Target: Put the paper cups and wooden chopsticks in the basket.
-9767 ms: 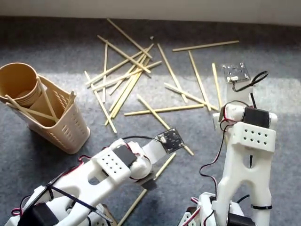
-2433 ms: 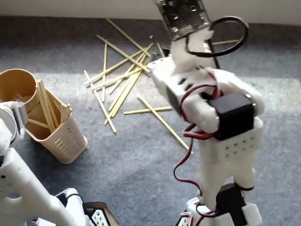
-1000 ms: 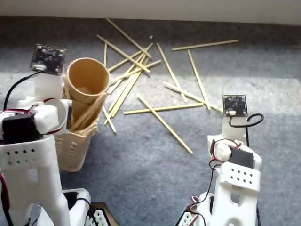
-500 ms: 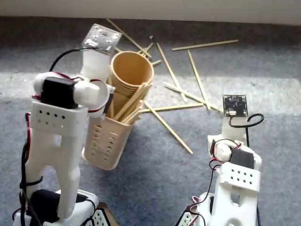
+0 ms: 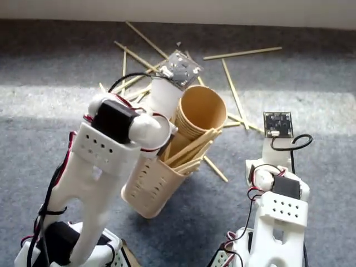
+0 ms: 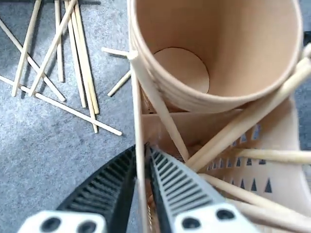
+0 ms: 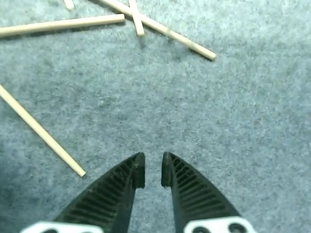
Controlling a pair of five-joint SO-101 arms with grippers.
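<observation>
The left end effector (image 6: 141,155) is gripping the basket (image 5: 150,189) by its rim, with both jaws pressing closed on the thin wall edge. In the high view the basket is sitting in the lower centre of the frame, tilting so that its mouth is leaning toward the upper right. A stack of paper cups (image 5: 200,111) is sticking out of that mouth, open end up, and the left wrist view is looking straight down into the top cup (image 6: 218,58). Several wooden chopsticks (image 5: 189,153) are lying inside the basket beside the cups, with their ends poking past the rim.

More loose chopsticks (image 5: 239,54) are lying scattered across the grey worktop (image 5: 311,83) in the upper middle of the high view, some crossing one another, behind the basket and the left arm.

The right arm is standing at the lower right of the high view. The right end effector (image 7: 152,170) is hanging over bare worktop with its jaws standing just slightly apart and gripping nothing. A few chopsticks (image 7: 63,23) are lying near it, none touching the jaws.
</observation>
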